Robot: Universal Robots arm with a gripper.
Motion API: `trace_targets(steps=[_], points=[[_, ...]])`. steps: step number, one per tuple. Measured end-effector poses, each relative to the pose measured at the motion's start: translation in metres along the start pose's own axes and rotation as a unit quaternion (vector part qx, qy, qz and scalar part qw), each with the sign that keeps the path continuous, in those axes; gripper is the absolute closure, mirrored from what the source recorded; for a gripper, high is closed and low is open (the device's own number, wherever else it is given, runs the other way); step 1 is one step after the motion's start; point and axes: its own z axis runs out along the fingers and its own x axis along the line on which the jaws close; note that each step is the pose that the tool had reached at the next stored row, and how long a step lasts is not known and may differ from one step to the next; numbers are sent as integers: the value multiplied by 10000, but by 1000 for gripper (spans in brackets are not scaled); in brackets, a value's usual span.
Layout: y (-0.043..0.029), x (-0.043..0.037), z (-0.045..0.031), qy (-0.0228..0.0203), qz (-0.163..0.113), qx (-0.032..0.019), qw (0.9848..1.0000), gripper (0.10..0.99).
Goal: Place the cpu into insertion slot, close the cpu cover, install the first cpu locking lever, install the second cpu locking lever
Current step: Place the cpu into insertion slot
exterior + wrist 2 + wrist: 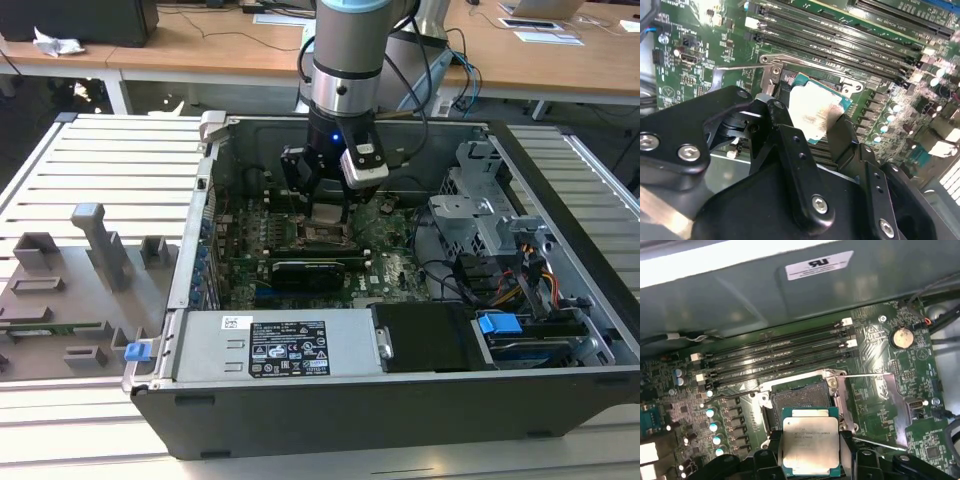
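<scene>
**Pincer** [814, 440]: clenched on the cpu [811, 455], gripping two opposite edges. The chip is held flat with its metal top up, hanging low inside the open computer case [300, 410].

**Insertion slot** [799, 399]: pin field bare, no chip seated. In the exterior view it sits just beneath the pincer, at six o'clock.

**Cpu cover** [897, 407]: swung open beside the slot. The locking levers [866, 375] are unhooked.

**Black card** [310, 268]: farther out at six o'clock.

**Drive cage** [480, 210]: at three o'clock.

**Step in hand, by my judgement:** the first, placing the chip. It calls for squaring the chip over the frame and lowering it level and gently, since a tilt could bend pins.
</scene>
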Motion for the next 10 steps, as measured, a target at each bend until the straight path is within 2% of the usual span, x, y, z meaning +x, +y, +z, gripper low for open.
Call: trace_targets(steps=[4, 10], points=[[0, 0, 2, -1, 355, 19, 9994, 545], [0, 0, 5, 2, 841, 31, 9965, 545]])
